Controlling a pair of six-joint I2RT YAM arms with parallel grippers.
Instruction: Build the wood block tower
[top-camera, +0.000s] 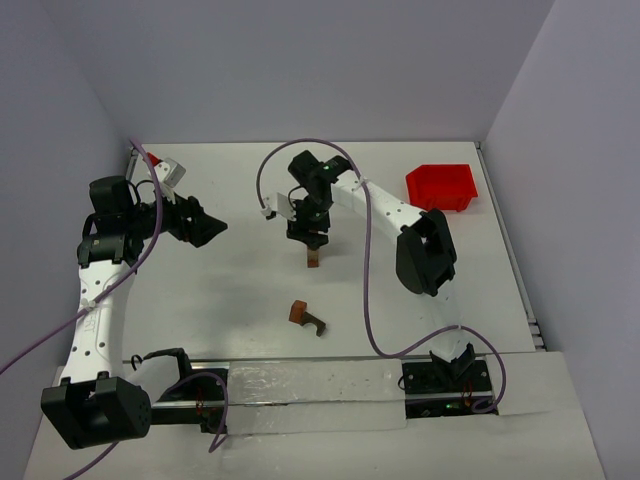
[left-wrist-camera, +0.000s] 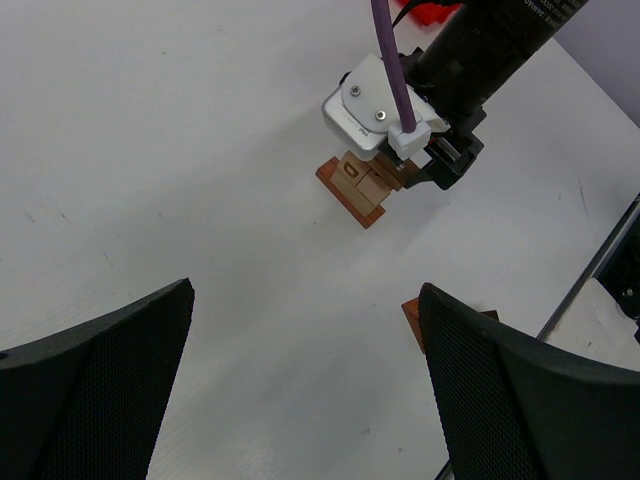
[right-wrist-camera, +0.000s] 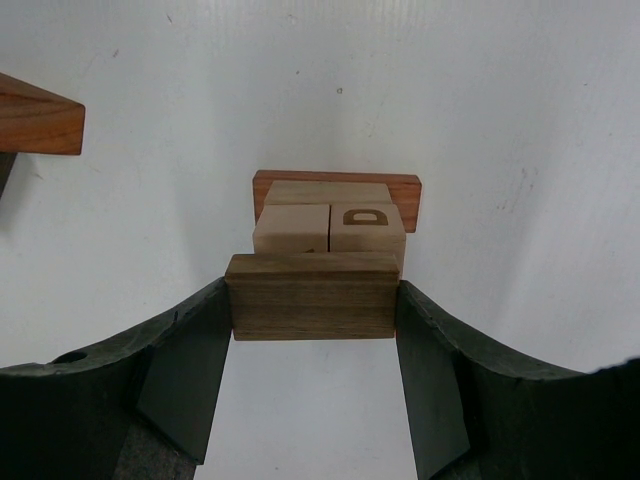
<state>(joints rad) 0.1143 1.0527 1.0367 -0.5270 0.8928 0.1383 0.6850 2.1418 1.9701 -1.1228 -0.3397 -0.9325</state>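
The tower (top-camera: 314, 259) stands mid-table: a reddish-brown base bar (right-wrist-camera: 405, 190) with two tan cubes (right-wrist-camera: 290, 228) on it, one marked with a letter. My right gripper (right-wrist-camera: 312, 300) is shut on a dark brown bar (right-wrist-camera: 312, 296), gripped by its ends directly over the cubes; whether it touches them I cannot tell. In the left wrist view the tower (left-wrist-camera: 355, 195) shows under the right gripper (left-wrist-camera: 425, 165). My left gripper (left-wrist-camera: 305, 380) is open and empty, well left of the tower (top-camera: 210, 228). Two loose wood blocks, a reddish one (top-camera: 298, 312) and a dark arch (top-camera: 316, 324), lie nearer the bases.
A red plastic bin (top-camera: 441, 186) sits at the back right. A reddish block corner (right-wrist-camera: 35, 120) shows at the left edge of the right wrist view. Purple cables loop over both arms. White walls enclose the table on three sides.
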